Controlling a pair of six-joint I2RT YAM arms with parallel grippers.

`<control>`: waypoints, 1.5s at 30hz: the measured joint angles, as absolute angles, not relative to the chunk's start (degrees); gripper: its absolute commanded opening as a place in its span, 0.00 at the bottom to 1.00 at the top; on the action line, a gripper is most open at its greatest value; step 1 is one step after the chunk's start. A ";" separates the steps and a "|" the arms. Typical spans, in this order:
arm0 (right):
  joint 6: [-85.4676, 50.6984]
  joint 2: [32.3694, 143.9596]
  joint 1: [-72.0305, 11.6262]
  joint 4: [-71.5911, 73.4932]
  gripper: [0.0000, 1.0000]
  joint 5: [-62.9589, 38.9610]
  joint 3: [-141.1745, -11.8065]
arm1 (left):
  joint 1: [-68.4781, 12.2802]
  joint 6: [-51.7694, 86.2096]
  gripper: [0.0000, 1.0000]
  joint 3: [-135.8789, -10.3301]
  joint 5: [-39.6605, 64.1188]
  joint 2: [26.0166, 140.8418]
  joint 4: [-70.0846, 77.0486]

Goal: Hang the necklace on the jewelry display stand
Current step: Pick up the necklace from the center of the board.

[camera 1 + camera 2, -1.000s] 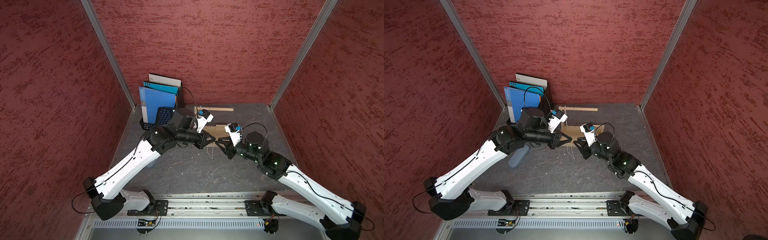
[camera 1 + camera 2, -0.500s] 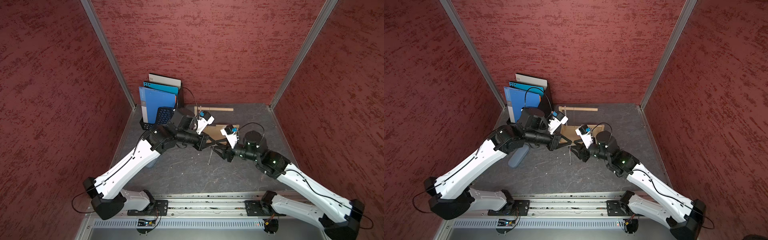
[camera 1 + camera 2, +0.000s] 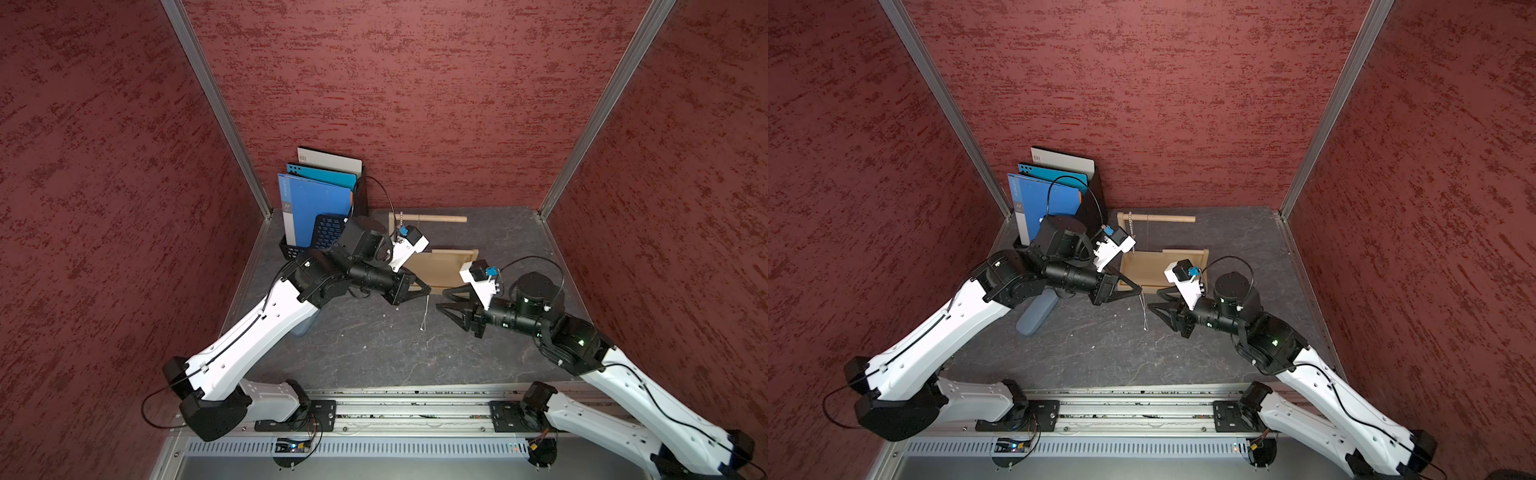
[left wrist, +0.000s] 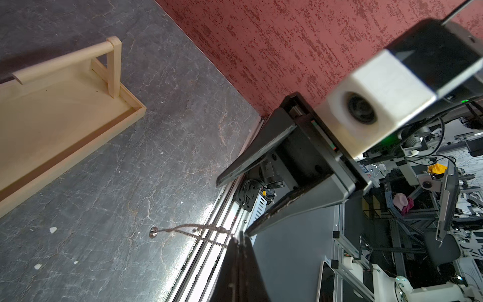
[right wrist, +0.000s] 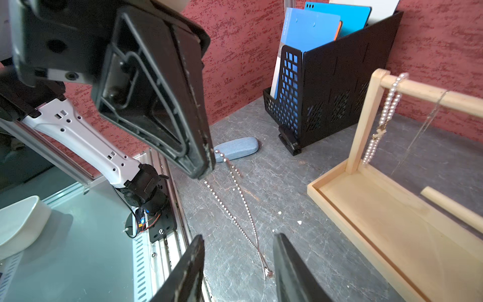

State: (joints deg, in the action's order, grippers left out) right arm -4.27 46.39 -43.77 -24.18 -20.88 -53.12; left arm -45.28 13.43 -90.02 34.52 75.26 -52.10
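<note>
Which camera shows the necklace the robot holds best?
The right wrist view: the necklace shows beads and both strands clearly. The left wrist view shows only a twisted stretch; in both top views it is only a thin thread.

Necklace [image 3: 425, 311] dangling in front of the jewelry display stand [image 3: 440, 268]
A thin silver bead chain, doubled, with a small pendant at its low end, hangs near frame centre in both top views, pinched in the left gripper's [image 3: 428, 292] closed tips. Just above it in frame, the pale wooden stand sits upright, its dowel arm pointing right.
</note>
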 measured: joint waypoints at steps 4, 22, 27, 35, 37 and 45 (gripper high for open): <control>-3.86 48.80 -43.77 -24.12 0.41 -21.56 -53.15 | -45.28 13.52 0.00 -90.00 35.68 75.26 -51.86; -2.48 55.92 -43.77 -21.08 0.33 -25.41 -55.27 | -45.39 14.68 0.00 -89.78 37.45 75.26 -50.85; -2.83 56.49 -43.77 -19.07 0.11 -25.41 -55.68 | -45.39 14.74 0.00 -88.95 37.47 75.26 -49.93; -4.10 55.35 -43.77 -17.54 0.00 -20.43 -55.99 | -44.27 16.19 0.00 -83.50 36.49 73.43 -47.42; -4.10 54.87 -43.77 -18.63 0.00 -18.37 -56.97 | -43.86 16.97 0.00 -80.82 35.44 71.79 -45.19; -3.77 55.42 -44.07 -24.91 0.00 -13.67 -63.33 | -43.68 18.61 0.27 -73.78 31.86 68.34 -32.64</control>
